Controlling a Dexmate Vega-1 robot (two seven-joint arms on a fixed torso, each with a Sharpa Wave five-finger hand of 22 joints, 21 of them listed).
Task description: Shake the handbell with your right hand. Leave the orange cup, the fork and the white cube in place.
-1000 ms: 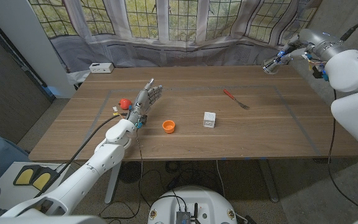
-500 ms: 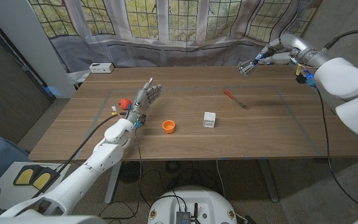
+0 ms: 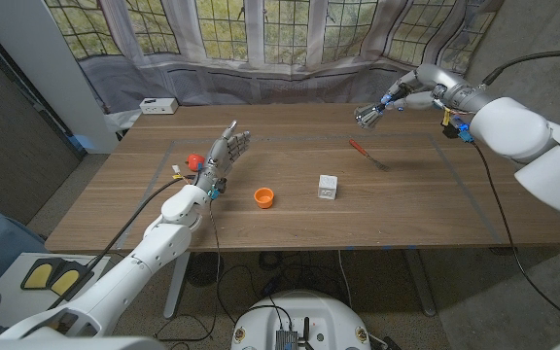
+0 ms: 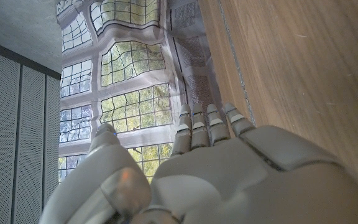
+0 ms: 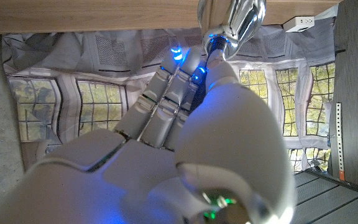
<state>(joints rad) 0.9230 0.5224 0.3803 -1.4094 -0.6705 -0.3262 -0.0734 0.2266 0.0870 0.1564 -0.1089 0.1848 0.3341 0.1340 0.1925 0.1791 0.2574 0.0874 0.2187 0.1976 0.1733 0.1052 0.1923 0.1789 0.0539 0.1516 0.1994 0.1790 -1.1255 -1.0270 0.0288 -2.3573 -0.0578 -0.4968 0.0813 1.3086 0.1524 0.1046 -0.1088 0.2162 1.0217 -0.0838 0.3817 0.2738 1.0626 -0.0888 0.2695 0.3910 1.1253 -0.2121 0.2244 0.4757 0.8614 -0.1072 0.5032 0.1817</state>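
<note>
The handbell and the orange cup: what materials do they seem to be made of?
The handbell looks like polished metal: its surface is mirror-bright and reflects the room. The orange cup is probably plastic, given its even, matte orange colour, though it is small in the head view.

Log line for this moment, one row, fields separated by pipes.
right hand holds handbell raised over table's far side | left hand open, holds nothing | orange cup, fork, white cube on table
</note>
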